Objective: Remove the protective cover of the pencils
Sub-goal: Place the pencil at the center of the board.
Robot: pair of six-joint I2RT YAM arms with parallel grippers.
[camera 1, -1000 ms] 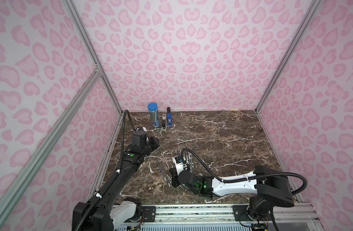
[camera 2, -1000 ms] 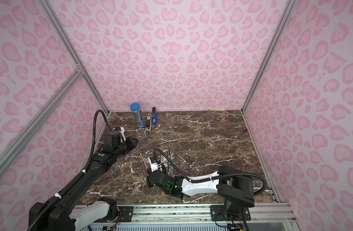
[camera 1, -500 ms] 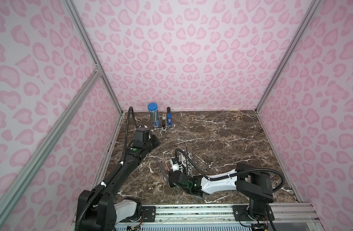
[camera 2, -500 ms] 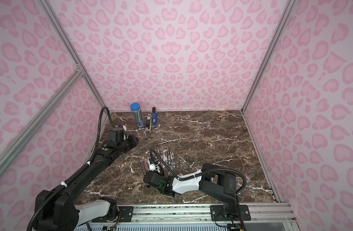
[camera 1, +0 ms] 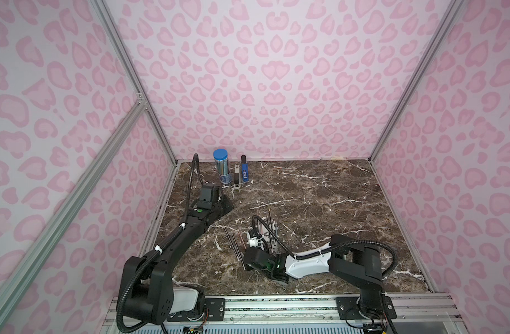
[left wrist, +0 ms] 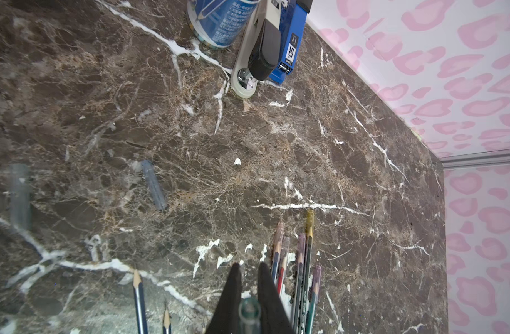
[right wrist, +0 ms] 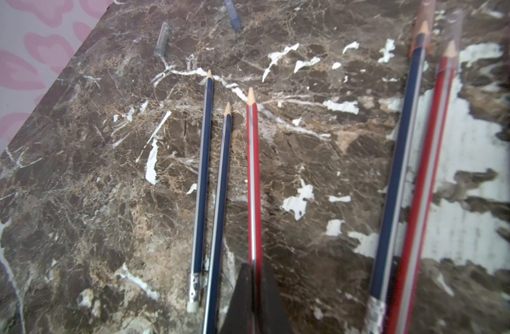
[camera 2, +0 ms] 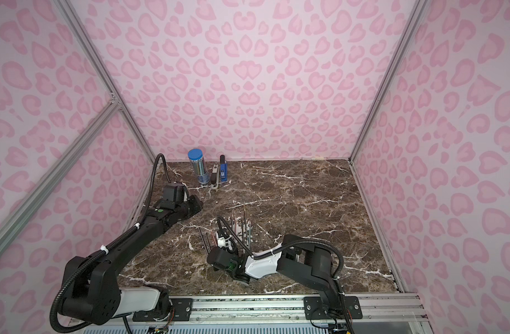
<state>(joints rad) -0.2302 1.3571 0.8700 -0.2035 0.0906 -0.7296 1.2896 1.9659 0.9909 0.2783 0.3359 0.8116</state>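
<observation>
Pencil [right wrist: 253, 173] between right fingers [right wrist: 238, 300]

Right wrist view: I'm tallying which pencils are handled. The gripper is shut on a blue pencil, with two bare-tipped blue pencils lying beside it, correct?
One detail is wrong: the right gripper is shut on the red pencil, not a blue one. The right wrist view shows its red shaft running between the closed jaws. The two bare-tipped blue pencils do lie beside it.

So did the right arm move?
Yes. The right arm's elbow swung left: it now sits above its rail mount, not right of it.
</observation>
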